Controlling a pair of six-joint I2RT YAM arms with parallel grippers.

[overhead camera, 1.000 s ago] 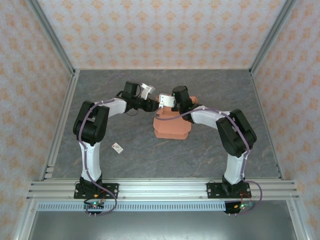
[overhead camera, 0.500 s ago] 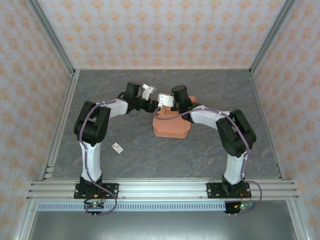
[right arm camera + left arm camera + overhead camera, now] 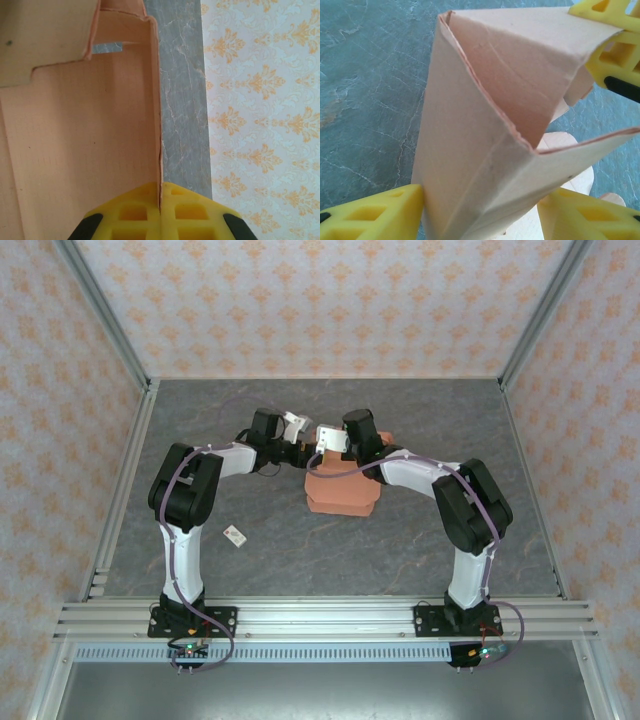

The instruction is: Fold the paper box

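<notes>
Between the right gripper (image 3: pixel 161 191) jaws, the paper box (image 3: pixel 85 130) sits pinched.

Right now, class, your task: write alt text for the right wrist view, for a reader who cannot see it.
The right gripper, yellow-fingered, is pinched shut on the edge of a salmon-orange panel of the paper box. The grey marbled table and orange-patterned wallpaper lie to its right.

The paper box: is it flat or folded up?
Partly folded. The paper box has walls standing up that meet at a creased corner in the left wrist view, but loose flaps stick out beyond it.
</notes>
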